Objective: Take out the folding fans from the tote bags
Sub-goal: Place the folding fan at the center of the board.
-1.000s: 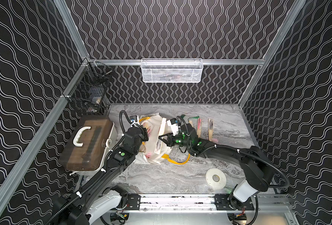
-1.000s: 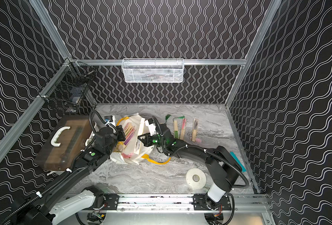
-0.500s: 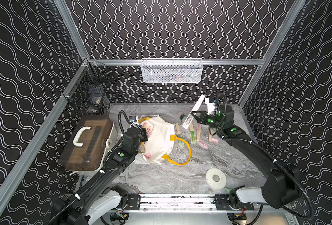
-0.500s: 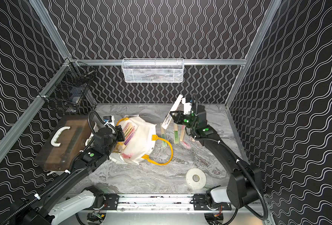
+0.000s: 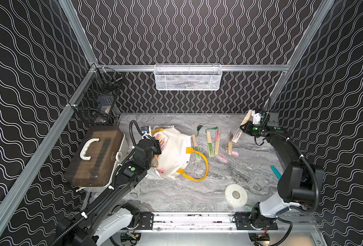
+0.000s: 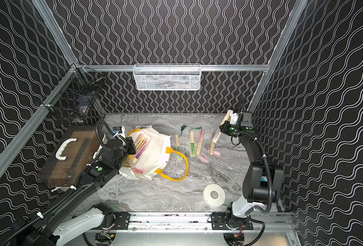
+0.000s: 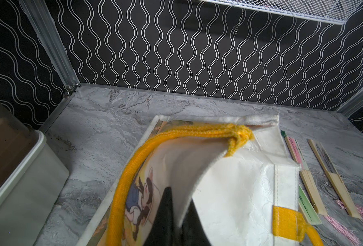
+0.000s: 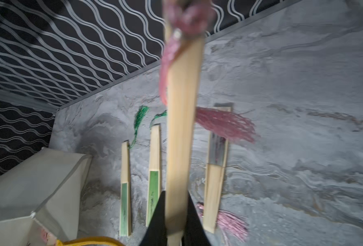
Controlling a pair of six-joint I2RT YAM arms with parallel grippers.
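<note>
R gripper clenched on a folding fan: fan runs between the fingers, tassel end sticking out past the tips. It hangs tilted in air, well apart from tote bag, beyond 4 fans lying in a row just beside the bag. Fan: closed, tan bamboo, pink tassel. L gripper pinches bag's white rim; more fans poke from bag mouth

Tote bag between box and row of fans, tape roll nearer front
</note>
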